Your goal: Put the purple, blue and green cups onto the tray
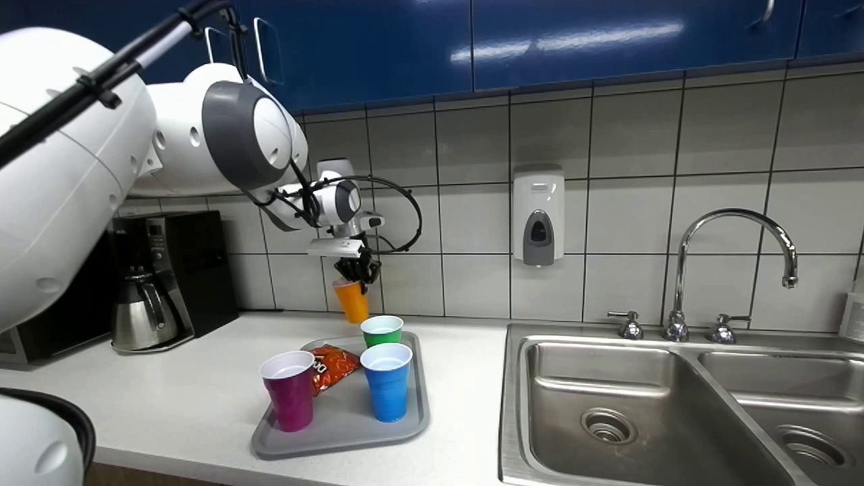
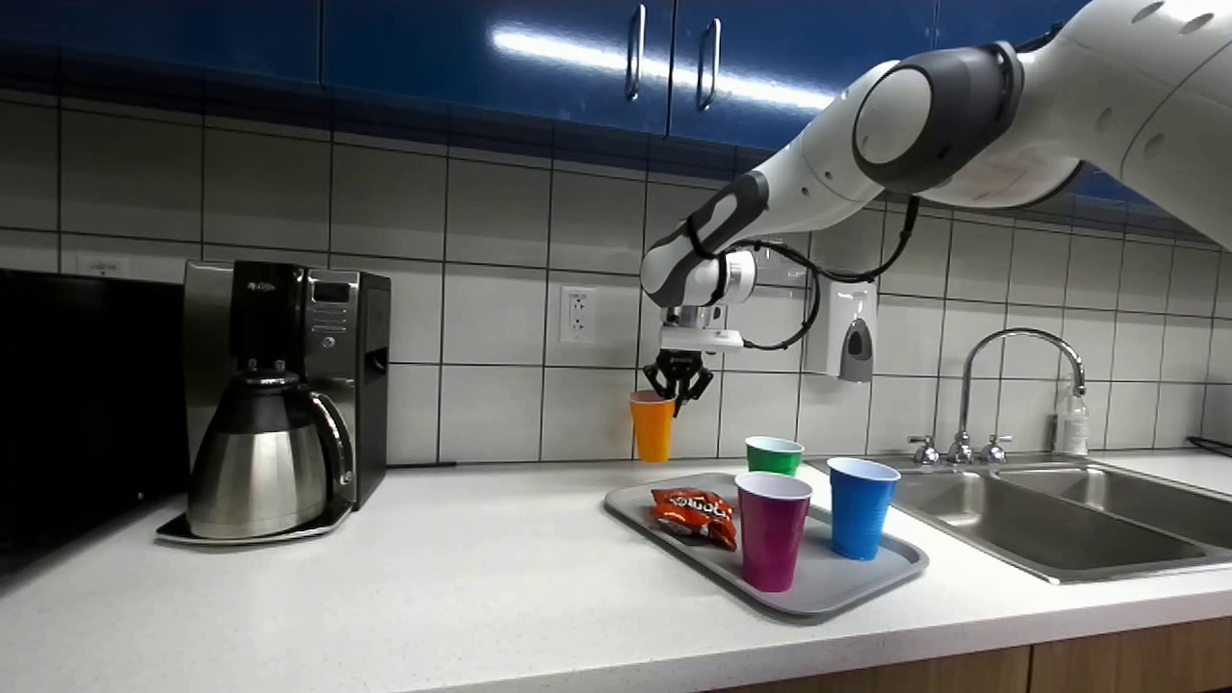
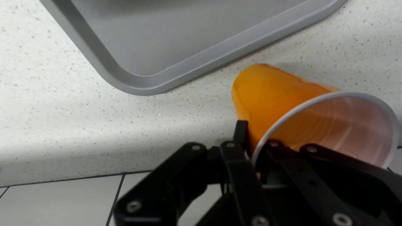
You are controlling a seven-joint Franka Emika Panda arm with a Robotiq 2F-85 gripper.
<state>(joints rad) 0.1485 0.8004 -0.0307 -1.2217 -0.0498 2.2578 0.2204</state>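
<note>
The purple cup [image 1: 293, 401] stands upright on the grey tray [image 1: 337, 442] at its front. The blue cup [image 1: 388, 388] stands upright on the tray at the sink side. The green cup [image 1: 382, 332] [image 2: 773, 457] is upright at the tray's back, its lower part hidden by the blue cup; it shows in an exterior view behind the purple cup. My gripper [image 2: 677, 390] is shut on the wall of an orange cup [image 2: 653, 431]. In the wrist view one finger is outside and one inside the orange cup [image 3: 267, 94]. It hangs above the counter, behind the tray [image 3: 201, 67], near the wall.
A red snack bag [image 1: 332, 368] lies on the tray among the cups. A coffee maker [image 2: 279, 414] with a steel carafe stands on the counter. The sink [image 1: 607, 391] with its faucet [image 1: 682, 283] is on the tray's opposite side. A soap dispenser [image 1: 538, 216] hangs on the tiled wall.
</note>
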